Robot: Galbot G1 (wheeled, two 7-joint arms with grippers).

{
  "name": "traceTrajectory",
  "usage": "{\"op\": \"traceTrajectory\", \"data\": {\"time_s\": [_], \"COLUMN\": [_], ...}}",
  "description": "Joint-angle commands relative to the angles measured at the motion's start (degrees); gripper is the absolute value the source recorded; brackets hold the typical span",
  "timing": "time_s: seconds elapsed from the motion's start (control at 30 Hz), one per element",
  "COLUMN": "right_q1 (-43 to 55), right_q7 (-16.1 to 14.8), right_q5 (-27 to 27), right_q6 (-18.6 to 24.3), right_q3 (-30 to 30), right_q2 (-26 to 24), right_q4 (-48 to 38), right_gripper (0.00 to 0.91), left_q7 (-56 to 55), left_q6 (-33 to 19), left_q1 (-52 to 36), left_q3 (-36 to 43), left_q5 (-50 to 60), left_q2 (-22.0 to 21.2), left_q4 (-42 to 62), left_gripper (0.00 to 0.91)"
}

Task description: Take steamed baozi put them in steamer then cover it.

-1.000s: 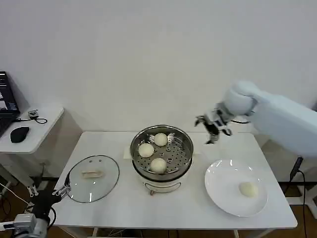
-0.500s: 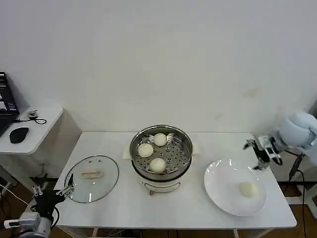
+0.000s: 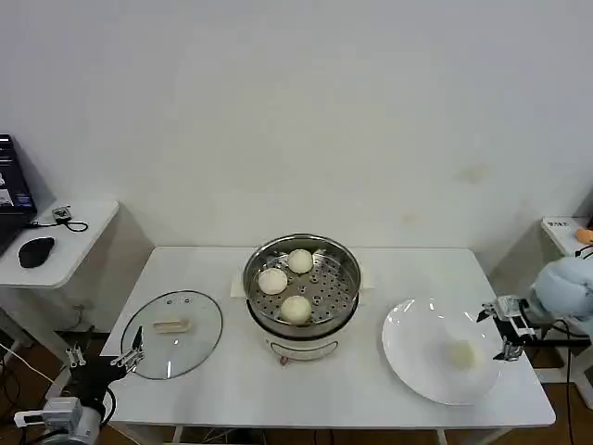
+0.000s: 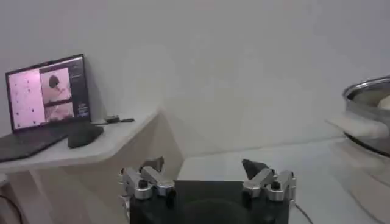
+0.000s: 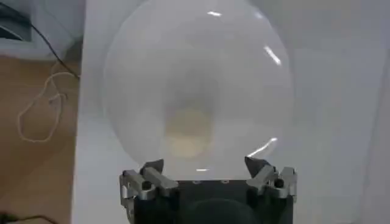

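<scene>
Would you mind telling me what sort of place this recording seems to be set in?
Probably a lab or test room staged as a kitchen corner, not a real kitchen: a bare white table against a blank wall holds only the steamer, its cover and a plate, and a side desk carries a laptop and mouse.

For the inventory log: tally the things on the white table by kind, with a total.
Small round cream-white dough buns: 4, three in the steamer, one on the plate
Round shiny stainless-steel steamer: 1
Round clear glass lid: 1
Flat white plate: 1
Total: 7
</scene>
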Motion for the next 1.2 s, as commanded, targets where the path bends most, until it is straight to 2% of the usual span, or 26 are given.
{"op": "traceTrajectory", "data": {"time_s": [0.03,0.47,0.77,0.9,1.2], "right_q1": [-9.26,-10.67,-11.23,-11.47,-11.36], "right_q7": [0.41,1.02,1.67,3.27,2.52], "right_q5": [-0.98,-3.85,-5.24,-5.37,-5.46], "right_q6": [0.26,1.16,0.98,0.41,-0.3], "right_q3": [6.51,8.06,8.56,8.86,9.05], "right_q2": [3.92,8.77,10.03,10.44,10.37], "right_q4": [-4.57,-9.74,-10.79,-11.11,-10.56], "right_gripper": [0.907,0.907,0.907,0.836,0.746], "left_q7": [0.0,0.11,0.08,0.1,0.07], "left_q6": [0.04,-0.09,-0.11,-0.13,-0.11], "left_q1": [-0.02,0.17,0.16,0.24,0.42], "left_q3": [0.09,-0.5,-0.58,-0.59,-0.78], "left_q5": [0.08,0.12,0.24,0.25,0.29], "left_q2": [-0.04,-0.58,-0.8,-0.83,-0.92], "left_q4": [0.23,0.73,0.7,0.59,0.15], "left_gripper": [0.907,0.907,0.907,0.907,0.907]}}
